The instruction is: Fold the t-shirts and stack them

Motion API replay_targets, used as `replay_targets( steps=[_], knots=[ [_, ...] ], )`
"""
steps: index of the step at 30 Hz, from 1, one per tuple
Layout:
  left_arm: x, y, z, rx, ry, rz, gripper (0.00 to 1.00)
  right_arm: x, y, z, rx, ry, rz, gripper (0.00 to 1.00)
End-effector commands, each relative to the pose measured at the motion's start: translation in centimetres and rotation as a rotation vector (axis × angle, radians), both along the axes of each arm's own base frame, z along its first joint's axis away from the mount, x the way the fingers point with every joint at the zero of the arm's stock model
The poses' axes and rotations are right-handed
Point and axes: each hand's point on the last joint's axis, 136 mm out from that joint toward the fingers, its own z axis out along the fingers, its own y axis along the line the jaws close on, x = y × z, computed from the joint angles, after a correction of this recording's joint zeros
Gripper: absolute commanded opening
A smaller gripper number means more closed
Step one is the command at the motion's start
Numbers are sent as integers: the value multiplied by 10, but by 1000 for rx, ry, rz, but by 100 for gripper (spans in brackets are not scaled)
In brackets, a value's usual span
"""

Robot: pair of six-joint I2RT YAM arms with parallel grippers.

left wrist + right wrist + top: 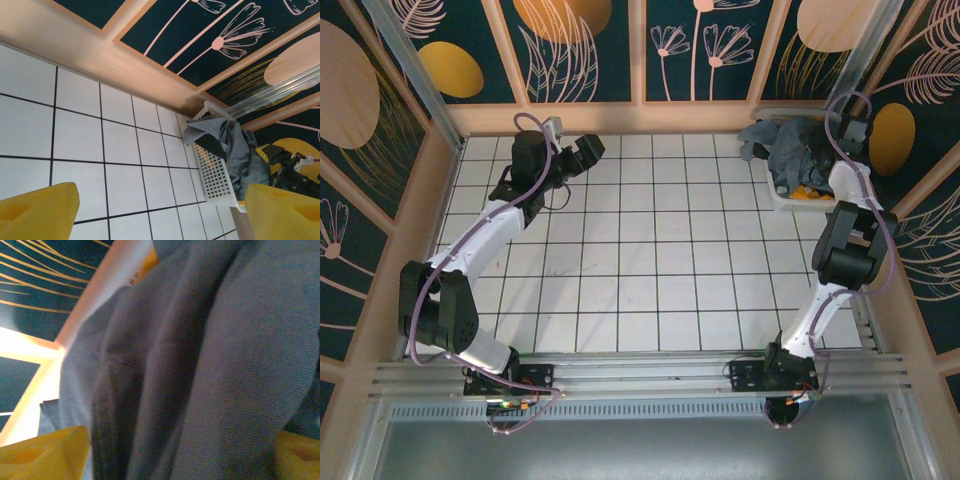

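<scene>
A slate blue-grey t-shirt (pixel 782 140) lies crumpled on a heap in the white laundry basket (pixel 786 200) at the back right, one part hanging over the rim. Mustard-yellow cloth (pixel 807 192) peeks out at the basket's near end. My right gripper (pixel 828 135) is down in the heap. Its wrist view has blue-grey cloth (pixel 210 355) between the wide-apart yellow fingers (pixel 45 452), so the right gripper (pixel 170 460) is open. My left gripper (pixel 584 152) hovers open above the back-left tiles, holding nothing. From the left gripper (pixel 160 215) I see the basket (pixel 215 175), the grey shirt (pixel 242 152) and a dark fold (pixel 210 142).
The white tiled table (pixel 640 250) is walled by wooden rails and patterned panels on three sides. The basket stands tight in the back right corner against the rail (pixel 700 115).
</scene>
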Motion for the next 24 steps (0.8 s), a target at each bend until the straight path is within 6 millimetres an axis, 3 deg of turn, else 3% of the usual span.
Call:
replay_targets(
  steps=[1,3,6,8,13,24],
  knots=[
    [-8,-1,13,-23,-42,-15,83,-13,11,-13,40,76,8,67],
    [-10,-1,10,-23,-35,-20,79,-14,11,-18,38,92,7,52],
    [-13,-3,8,-26,-30,-33,71,-15,13,-19,35,95,3,13],
    [-14,-2,8,-27,-28,-33,67,-16,16,-10,9,75,-2,1],
    [-17,-1,13,-28,-32,-26,61,-23,30,32,-53,-30,-17,0],
    [-15,-5,15,-41,-15,-42,56,-45,33,136,-56,-273,-69,0]
  ],
)
